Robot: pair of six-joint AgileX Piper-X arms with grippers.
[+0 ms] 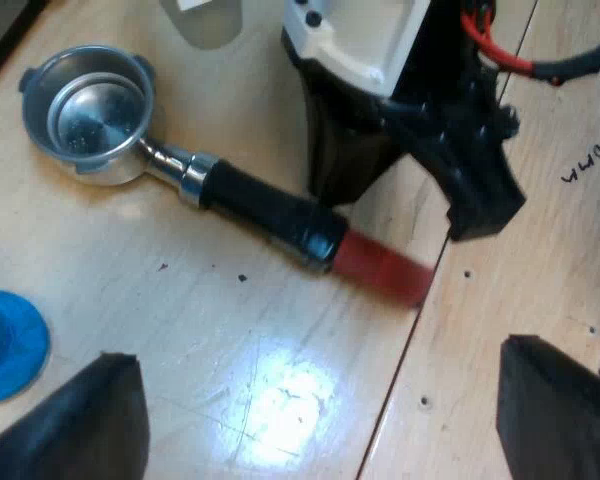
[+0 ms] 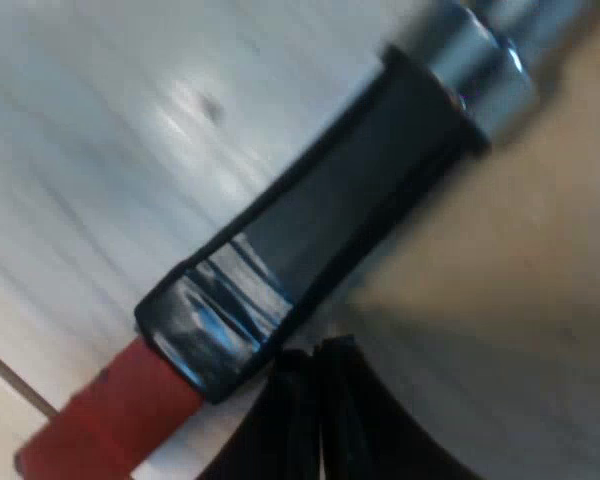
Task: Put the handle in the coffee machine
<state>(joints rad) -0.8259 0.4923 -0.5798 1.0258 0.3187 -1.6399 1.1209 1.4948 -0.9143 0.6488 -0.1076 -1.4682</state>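
The metal holder [image 1: 88,112] lies flat on the wooden table, its empty basket facing up. Its dark handle [image 1: 265,208] ends in red [image 1: 382,270]. My right gripper [image 1: 410,205] stands low over the table at the handle's red end, close to it; whether it touches the handle I cannot tell. In the right wrist view the dark handle [image 2: 320,230], its metal collar [image 2: 480,65] and the red end [image 2: 110,420] lie very close under the camera. My left gripper [image 1: 320,425] hovers open above the bare table, a short way from the handle.
A blue tamper [image 1: 5,345] sits on the table near the holder's basket. A seam between two boards [image 1: 410,330] runs under the red end. Some handwriting [image 1: 592,160] marks the wood beyond the right arm. A dark edge [image 1: 0,35] borders the table past the basket.
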